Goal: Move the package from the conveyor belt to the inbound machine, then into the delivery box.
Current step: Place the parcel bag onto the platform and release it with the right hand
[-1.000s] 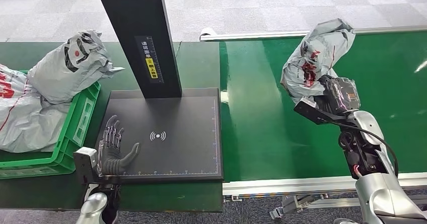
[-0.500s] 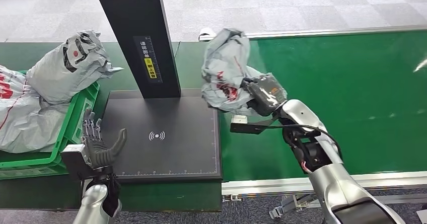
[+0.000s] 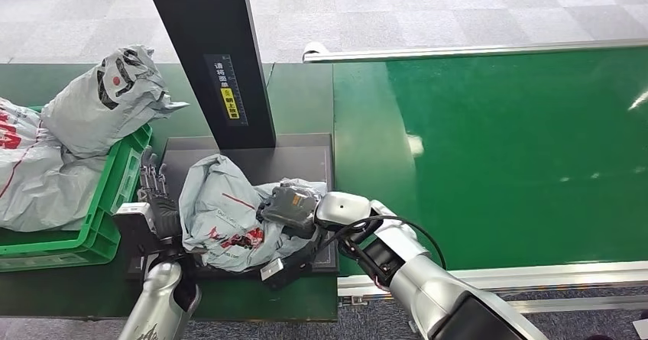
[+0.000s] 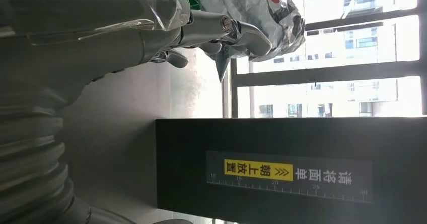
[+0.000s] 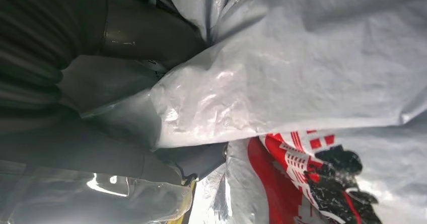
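right hand (image 3: 289,205) fingers clamp package (image 3: 226,219) from its right | package lies on inbound machine (image 3: 252,162) plate, long axis front-to-back | left hand (image 3: 155,202) open, just beside package's left edge, nearer delivery box (image 3: 115,195)

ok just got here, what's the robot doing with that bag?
The right hand grips a grey package and has it down on the black pad of the inbound machine, under the scanner column. The left hand is raised at the pad's left edge, fingers apart, beside the package. The conveyor belt is bare in this view. The green delivery box on the left already holds other grey packages.
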